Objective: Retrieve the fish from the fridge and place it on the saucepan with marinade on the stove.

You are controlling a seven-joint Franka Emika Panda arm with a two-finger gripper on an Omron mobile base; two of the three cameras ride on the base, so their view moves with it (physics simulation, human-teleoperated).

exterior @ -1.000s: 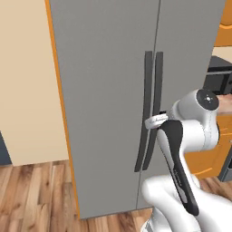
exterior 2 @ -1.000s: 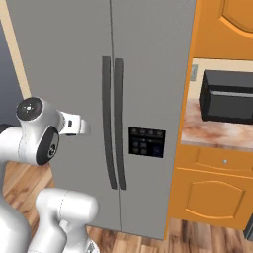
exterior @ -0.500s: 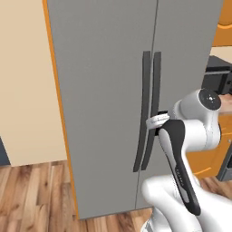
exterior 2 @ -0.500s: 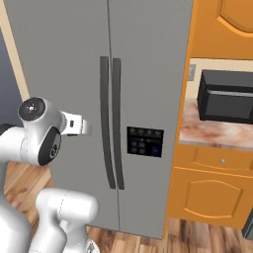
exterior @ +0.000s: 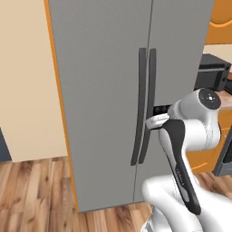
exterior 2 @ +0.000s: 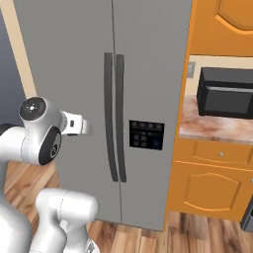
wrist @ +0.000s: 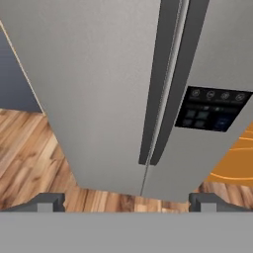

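Fridge (exterior: 104,90) shut, both doors closed; fish presumably inside, not visible. Gripper (wrist: 126,200) empty, fingers spread wide, aimed at handles (wrist: 165,84) near door seam, prob. lining up to pull door. No contact yet. Microwave (exterior 2: 225,92) on counter to right.
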